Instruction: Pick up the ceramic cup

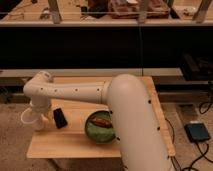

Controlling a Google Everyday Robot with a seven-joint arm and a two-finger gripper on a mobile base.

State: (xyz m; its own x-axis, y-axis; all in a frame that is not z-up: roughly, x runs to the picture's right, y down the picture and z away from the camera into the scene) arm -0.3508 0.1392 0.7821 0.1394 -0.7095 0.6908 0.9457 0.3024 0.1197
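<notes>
We see the robot's white arm (95, 92) reaching from the lower right across the wooden table (70, 145) to its left end, where it bends at a rounded joint and points downward. The claw (41, 118) hangs at the end of that downward section, low over the table's left edge and right against the ceramic cup (28, 119). The claw is partly open, but we cannot tell whether it is gripping the cup, since the two white shapes run together.

The ceramic cup sits at the far left of the table, near its front corner, partly covered by the claw. Just to its right we see a small flat black object (60, 118), lying tilted on the tabletop. Further right, near the middle of the table, stands a green bowl (96, 134) holding a reddish-brown item (103, 121); the arm overlaps the bowl's right side.

On the floor to the right of the table we see a dark box (198, 132) with cables beside it.
</notes>
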